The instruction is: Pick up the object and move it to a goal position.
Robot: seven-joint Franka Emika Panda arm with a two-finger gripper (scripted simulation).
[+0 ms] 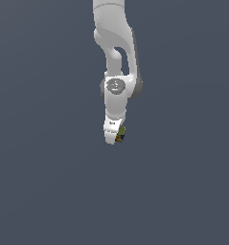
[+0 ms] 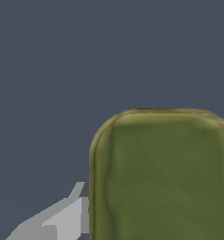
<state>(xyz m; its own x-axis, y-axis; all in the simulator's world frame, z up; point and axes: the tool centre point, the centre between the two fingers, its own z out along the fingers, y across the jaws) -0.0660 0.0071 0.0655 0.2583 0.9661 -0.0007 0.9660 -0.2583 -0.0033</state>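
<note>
I saw the claw (image 1: 117, 138) pointing down, pinching the olive-green object (image 1: 120, 134); its rounded green face (image 2: 162, 178) filled the lower right of my wrist view

Olive-green object (image 2: 162, 178) with rounded corners, close up, touching a grey end effector finger (image 2: 62, 220).

Flat, even simulator light here, fairly dim, against a plain slate-grey backdrop with no cast shadows. The white arm (image 1: 115, 57) shades softly to grey on the exterior view's right. No glare. Edges look jagged and low-resolution; the wrist view's olive surface (image 2: 162, 178) is smeared, soft.
</note>
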